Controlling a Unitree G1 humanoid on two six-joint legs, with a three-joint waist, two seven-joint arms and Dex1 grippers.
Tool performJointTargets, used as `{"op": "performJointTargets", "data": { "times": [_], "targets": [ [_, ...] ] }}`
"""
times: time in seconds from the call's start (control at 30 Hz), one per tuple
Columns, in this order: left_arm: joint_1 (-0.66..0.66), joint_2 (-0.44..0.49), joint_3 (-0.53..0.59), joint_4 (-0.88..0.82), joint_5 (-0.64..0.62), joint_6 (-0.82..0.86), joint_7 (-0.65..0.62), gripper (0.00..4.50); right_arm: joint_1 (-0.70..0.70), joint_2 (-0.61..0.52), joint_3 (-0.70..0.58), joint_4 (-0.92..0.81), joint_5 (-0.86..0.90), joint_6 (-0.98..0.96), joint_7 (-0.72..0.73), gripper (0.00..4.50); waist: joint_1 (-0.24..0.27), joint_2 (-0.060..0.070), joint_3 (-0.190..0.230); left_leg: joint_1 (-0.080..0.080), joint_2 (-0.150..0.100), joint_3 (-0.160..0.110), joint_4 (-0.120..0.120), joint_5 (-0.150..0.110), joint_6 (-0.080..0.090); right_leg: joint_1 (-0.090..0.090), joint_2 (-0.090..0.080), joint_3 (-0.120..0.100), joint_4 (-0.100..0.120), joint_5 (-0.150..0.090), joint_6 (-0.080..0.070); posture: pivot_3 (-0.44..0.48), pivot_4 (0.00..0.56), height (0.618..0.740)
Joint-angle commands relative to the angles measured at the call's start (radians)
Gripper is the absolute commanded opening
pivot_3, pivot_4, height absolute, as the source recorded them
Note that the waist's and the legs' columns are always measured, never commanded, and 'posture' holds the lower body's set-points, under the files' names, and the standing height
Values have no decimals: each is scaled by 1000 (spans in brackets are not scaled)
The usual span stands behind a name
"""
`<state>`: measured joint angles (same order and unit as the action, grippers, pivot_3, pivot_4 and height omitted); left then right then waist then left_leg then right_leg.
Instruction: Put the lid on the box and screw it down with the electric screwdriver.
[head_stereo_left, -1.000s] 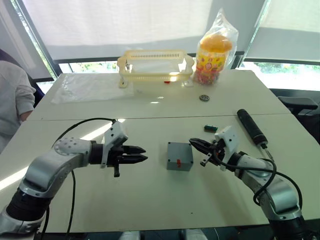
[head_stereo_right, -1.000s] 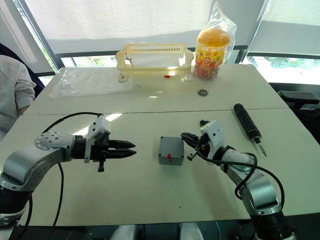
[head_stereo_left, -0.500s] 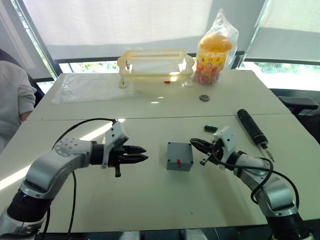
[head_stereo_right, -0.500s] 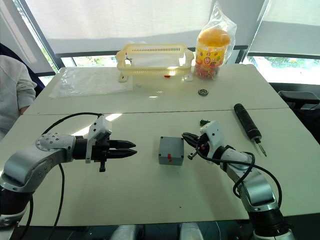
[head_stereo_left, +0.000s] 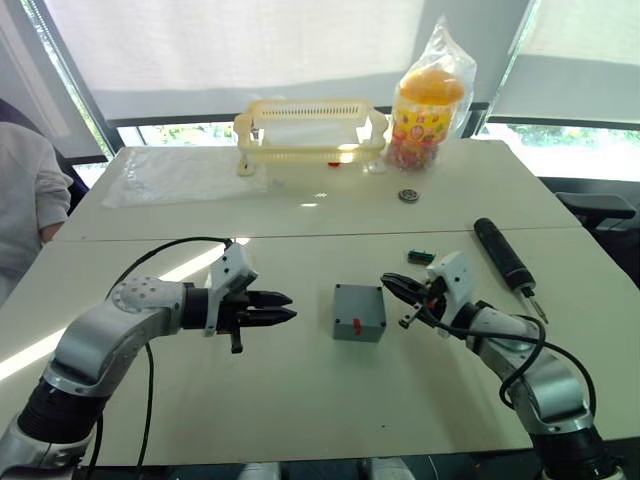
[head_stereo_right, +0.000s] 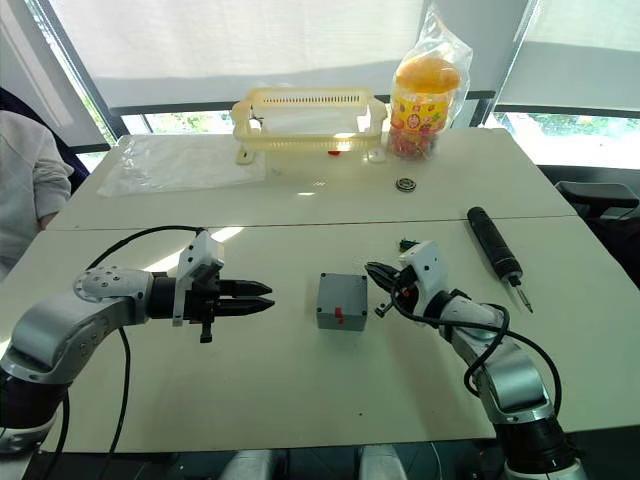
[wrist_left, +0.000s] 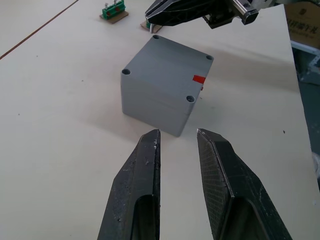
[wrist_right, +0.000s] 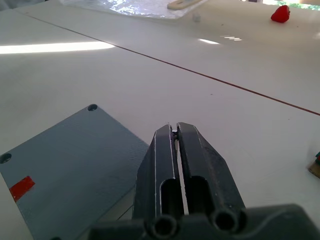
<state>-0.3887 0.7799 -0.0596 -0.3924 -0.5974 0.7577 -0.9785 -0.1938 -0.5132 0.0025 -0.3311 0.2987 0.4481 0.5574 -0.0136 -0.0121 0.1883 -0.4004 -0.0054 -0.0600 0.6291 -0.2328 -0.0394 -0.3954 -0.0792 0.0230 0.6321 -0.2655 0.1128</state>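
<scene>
Left gripper (wrist_left: 177, 137) parted, right gripper (wrist_right: 174, 131) closed, flanking lidded box (head_stereo_left: 359, 312)

Lid (wrist_left: 170, 65) caps grey box (head_stereo_left: 359, 312) (screwdriver (head_stereo_left: 504, 255) apart).

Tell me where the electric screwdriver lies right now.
The electric screwdriver lies on the table at the robot's right, beyond the right gripper, untouched by either gripper.

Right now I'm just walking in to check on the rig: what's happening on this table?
The grey box sits mid-table with its lid already on. Only the right arm holds anything, a small screw: the left end effector is slightly open, the right end effector shut, one on each side of the box. The electric screwdriver lies untouched, to the right.
</scene>
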Motion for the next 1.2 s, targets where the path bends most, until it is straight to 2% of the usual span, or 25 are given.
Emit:
{"op": "performJointTargets", "data": {
  "times": [0.03, 0.37, 1.2],
  "targets": [
    [0, -4, 5, -14, 5, -18, 1, 1125, -2, 1, -31, -69, 18, -3, -4, 26, 0, 0, 0, 0, 0, 0, 0, 0, 0, 0, 0, 0, 0, 0, 0, 0, 150, 740],
    [5, -5, 0, -11, 10, -22, 0, 1125, 37, 18, -19, -108, 31, 26, -6, 26, 0, 0, 0, 0, 0, 0, 0, 0, 0, 0, 0, 0, 0, 0, 0, 0, 150, 740],
    [19, -8, 9, -14, 20, -19, 11, 1125, 20, 38, 8, -28, -3, 3, -8, 26, 0, 0, 0, 0, 0, 0, 0, 0, 0, 0, 0, 0, 0, 0, 0, 0, 150, 740]
  ]
}}
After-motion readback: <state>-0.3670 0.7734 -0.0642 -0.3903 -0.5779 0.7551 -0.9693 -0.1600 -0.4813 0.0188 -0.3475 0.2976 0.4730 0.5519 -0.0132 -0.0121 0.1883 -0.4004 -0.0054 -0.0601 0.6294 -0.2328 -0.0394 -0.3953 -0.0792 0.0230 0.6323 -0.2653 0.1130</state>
